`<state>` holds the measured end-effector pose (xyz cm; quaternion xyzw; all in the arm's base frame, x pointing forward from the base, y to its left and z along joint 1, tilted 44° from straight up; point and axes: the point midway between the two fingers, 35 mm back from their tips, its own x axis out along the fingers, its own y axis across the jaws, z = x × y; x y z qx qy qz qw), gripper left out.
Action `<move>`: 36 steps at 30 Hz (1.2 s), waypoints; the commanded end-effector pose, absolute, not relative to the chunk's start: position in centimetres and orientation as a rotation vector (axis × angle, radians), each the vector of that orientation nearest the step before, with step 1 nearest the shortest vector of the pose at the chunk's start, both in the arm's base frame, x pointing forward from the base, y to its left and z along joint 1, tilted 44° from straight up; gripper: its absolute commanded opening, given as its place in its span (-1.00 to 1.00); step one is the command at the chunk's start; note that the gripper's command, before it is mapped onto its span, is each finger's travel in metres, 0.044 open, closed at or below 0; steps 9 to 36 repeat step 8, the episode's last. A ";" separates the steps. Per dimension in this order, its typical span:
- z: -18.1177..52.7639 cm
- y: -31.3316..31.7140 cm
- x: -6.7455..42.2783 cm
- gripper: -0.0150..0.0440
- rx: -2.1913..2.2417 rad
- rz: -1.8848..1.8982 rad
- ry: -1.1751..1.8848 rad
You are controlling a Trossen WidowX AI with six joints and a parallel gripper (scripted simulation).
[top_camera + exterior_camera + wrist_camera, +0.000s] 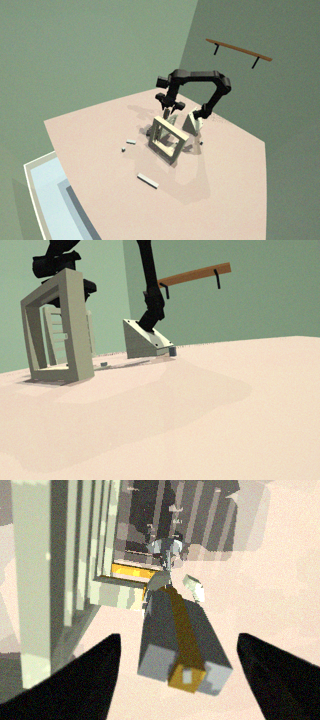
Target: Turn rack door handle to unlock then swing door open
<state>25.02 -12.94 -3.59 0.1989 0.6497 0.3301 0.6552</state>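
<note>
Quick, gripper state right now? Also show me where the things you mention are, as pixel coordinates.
Gripper (168,109) (179,641): open, holding nothing; in the wrist view its fingers stand apart with gaps on both sides of the dark handle (159,630).

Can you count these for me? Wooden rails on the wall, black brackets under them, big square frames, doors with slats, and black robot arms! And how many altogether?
Wooden rail: 1
Black brackets: 2
Square frame: 1
Slatted door: 1
Black robot arm: 1
Total: 6
</note>
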 end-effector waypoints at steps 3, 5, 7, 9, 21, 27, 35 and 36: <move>-2.9 -13.8 25.2 0.47 0.441 0.744 1.471; -2.7 -14.0 25.2 0.47 0.441 0.744 1.471; -2.5 -14.2 25.2 0.47 0.441 0.744 1.471; -2.4 -14.3 25.2 0.47 0.441 0.744 1.471; -2.4 -14.3 25.2 0.47 0.441 0.744 1.471; -2.4 -14.3 25.2 0.47 0.441 0.744 1.471; -2.4 -14.3 25.2 0.47 0.441 0.744 1.471; -2.4 -14.3 25.2 0.47 0.441 0.744 1.471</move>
